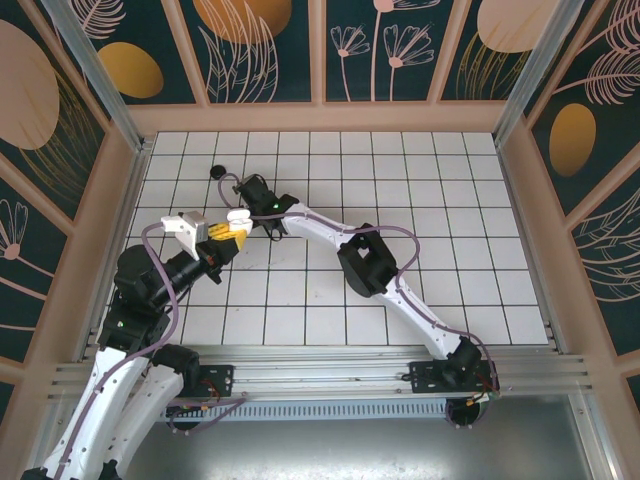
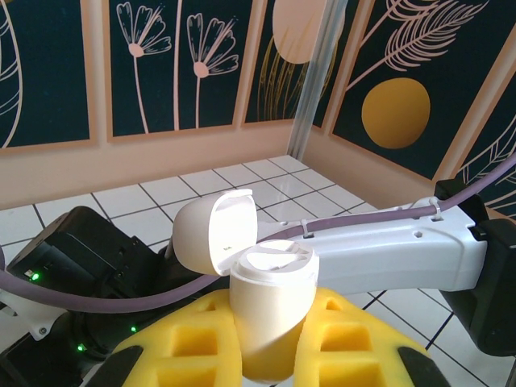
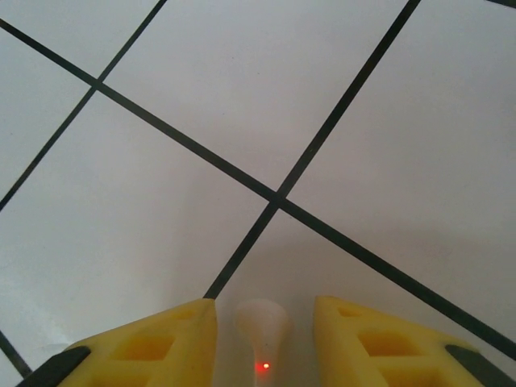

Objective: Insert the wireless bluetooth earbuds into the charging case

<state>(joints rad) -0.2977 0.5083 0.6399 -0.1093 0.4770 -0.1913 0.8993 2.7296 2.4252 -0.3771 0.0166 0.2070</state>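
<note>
My left gripper (image 2: 270, 310) is shut on the white charging case (image 2: 270, 282), which it holds upright with the lid (image 2: 216, 235) flipped open; the top recesses look white and bare. In the top view the case (image 1: 238, 214) is at the left middle, with my right gripper (image 1: 267, 222) right beside it. In the right wrist view, my right gripper (image 3: 264, 303) is open low over a tile. A small white cone-shaped piece (image 3: 262, 324) with a red light lies between its fingers, with a gap on each side. A tiny black comma-shaped earbud (image 1: 218, 172) lies on the tiles behind my grippers.
The white tiled floor (image 1: 420, 200) is enclosed on three sides by tall wood-framed walls. My right arm's forearm (image 2: 387, 250) passes just behind the case, with a purple cable (image 2: 121, 294) looping past it.
</note>
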